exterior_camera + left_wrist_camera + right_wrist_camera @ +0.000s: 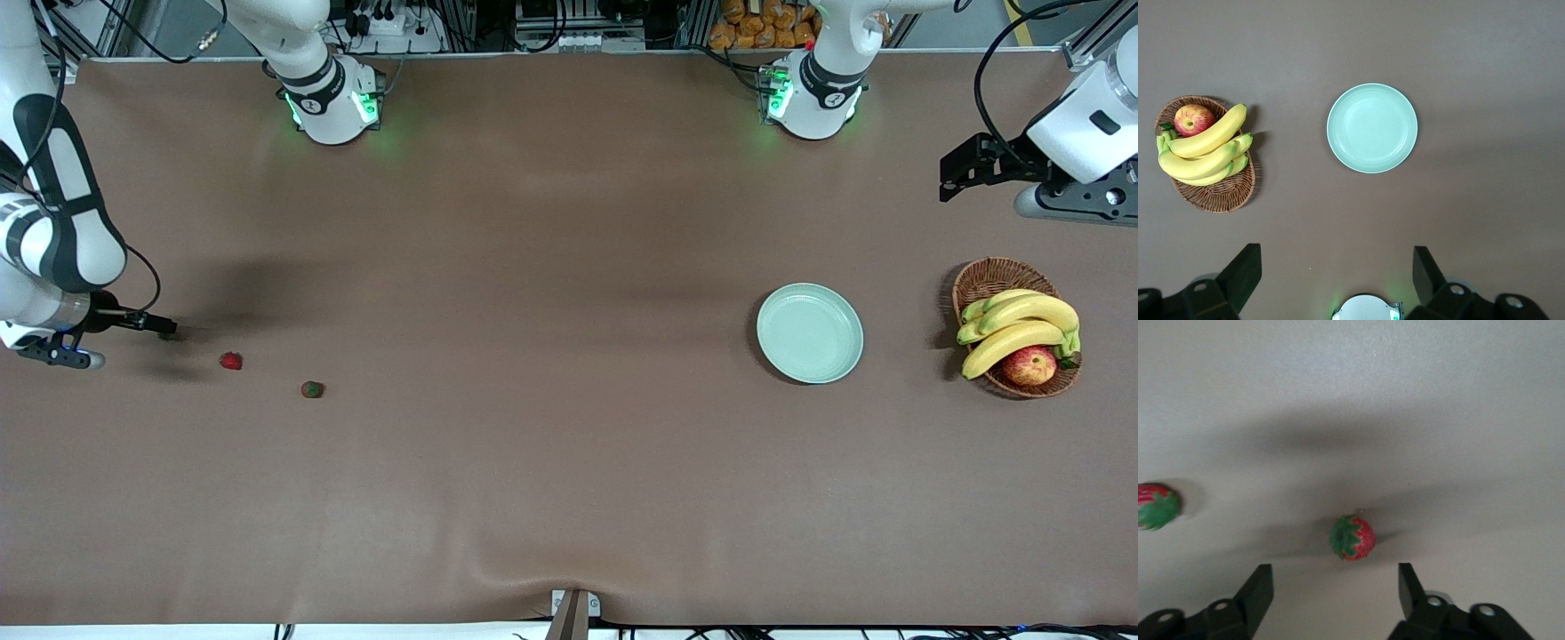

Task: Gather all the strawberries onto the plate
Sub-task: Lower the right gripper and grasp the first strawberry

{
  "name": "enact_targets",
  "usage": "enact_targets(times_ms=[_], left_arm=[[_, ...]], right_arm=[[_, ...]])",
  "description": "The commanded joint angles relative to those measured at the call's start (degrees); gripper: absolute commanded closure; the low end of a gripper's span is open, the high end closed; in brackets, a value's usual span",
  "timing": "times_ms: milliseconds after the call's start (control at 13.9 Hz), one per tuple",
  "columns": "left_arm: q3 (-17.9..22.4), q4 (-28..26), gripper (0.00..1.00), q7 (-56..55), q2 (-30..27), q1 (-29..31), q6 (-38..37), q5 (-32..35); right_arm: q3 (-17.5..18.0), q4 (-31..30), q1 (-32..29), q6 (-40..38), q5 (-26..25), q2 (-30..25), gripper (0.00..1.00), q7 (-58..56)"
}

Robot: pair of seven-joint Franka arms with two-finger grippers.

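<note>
Three strawberries at the right arm's end of the table, red with green leafy caps. One [231,360] bright red; another [312,388] lies cap-up, nearer the front camera; the third [1352,537] sits low before the right gripper [1335,590], fingers apart, largely hidden in the front view. Mint-green plate [810,332] bare, beside a wicker basket [987,277] of bananas [1021,327] and an apple [1029,364]. Left gripper [1337,270] waits spread wide, above the table.

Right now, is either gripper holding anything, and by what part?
Nothing is held. The right gripper is open over a strawberry lying on the table. The left gripper waits open, high above the table.
</note>
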Motion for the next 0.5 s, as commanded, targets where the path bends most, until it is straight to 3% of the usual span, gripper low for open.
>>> enact_targets(times_ms=[0, 72, 433], left_arm=[[-0.2, 0.7, 0.00, -0.3, 0.4, 0.6, -0.7, -0.5], [-0.2, 0.7, 0.00, -0.3, 0.4, 0.6, -0.7, -0.5], [-0.1, 0.7, 0.00, -0.3, 1.0, 2.0, -0.7, -0.5]], right_arm=[[0.7, -0.1, -1.3, 2.7, -0.7, 2.0, 0.24, -1.4], [0.7, -0.1, -1.3, 3.1, -0.7, 2.2, 0.26, -1.5], [0.7, 0.0, -1.4, 3.1, -0.7, 3.3, 0.57, -1.4]])
